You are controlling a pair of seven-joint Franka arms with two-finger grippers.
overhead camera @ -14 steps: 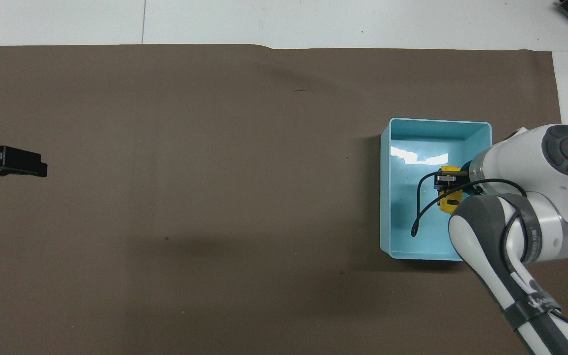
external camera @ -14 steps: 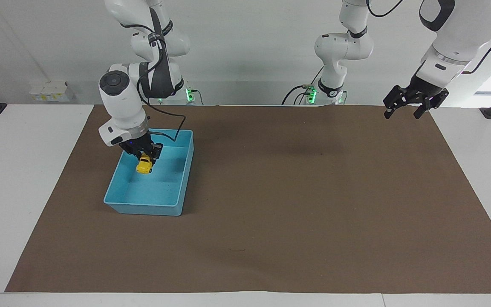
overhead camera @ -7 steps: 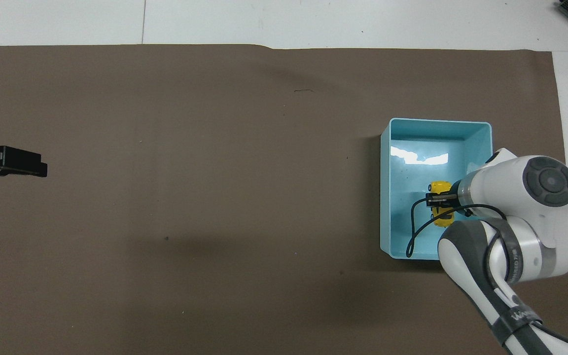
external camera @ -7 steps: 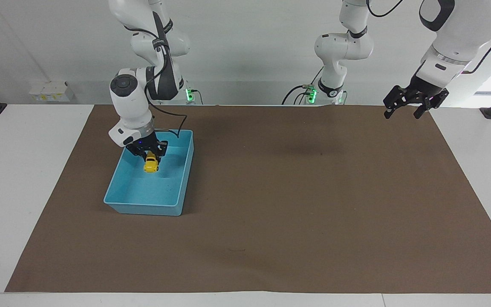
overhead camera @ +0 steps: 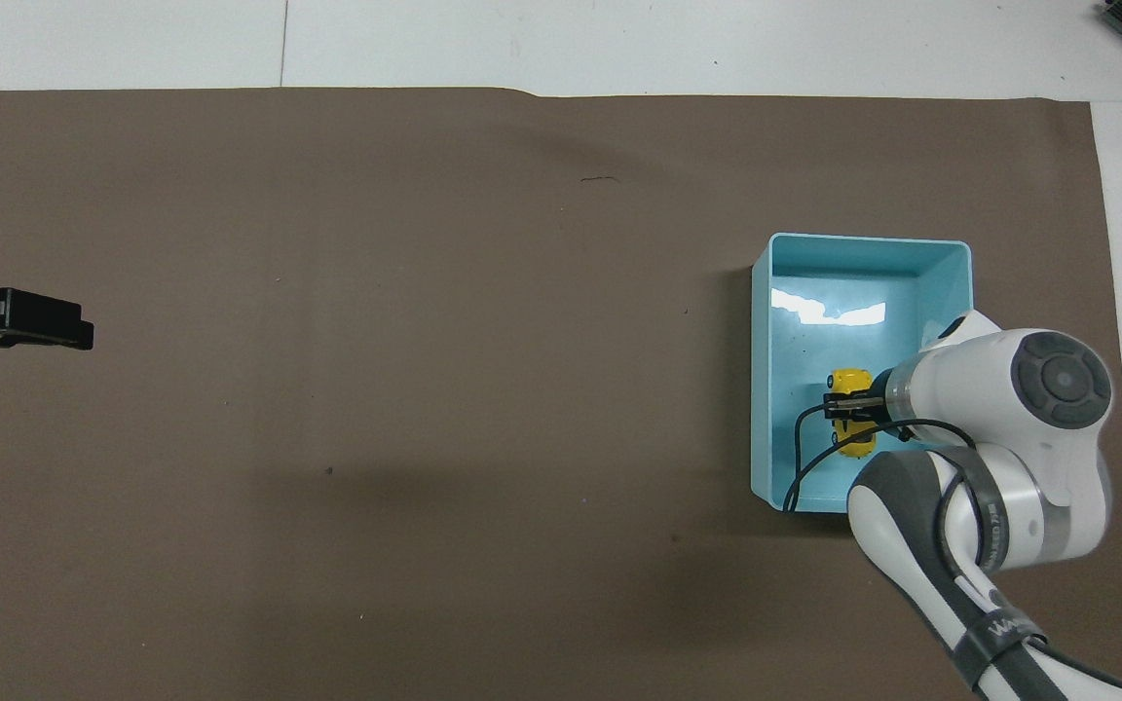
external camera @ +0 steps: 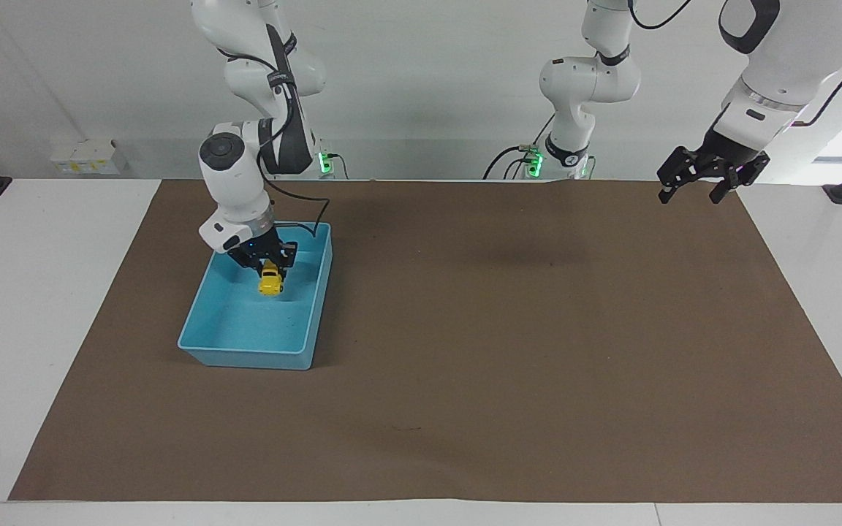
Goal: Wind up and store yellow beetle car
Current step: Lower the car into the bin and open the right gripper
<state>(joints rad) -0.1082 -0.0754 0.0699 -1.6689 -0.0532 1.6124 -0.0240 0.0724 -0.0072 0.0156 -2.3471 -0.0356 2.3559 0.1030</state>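
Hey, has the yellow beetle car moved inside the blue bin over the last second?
Yes. Held by the right gripper, the yellow beetle car has shifted over the blue bin toward its wall at the table's middle, and slightly nearer the robots.

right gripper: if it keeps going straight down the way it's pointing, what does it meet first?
Most likely the floor of the blue bin. The right gripper points down into the bin, shut on the yellow beetle car, so the car's lower end would touch first. How much gap remains under the car is unclear.
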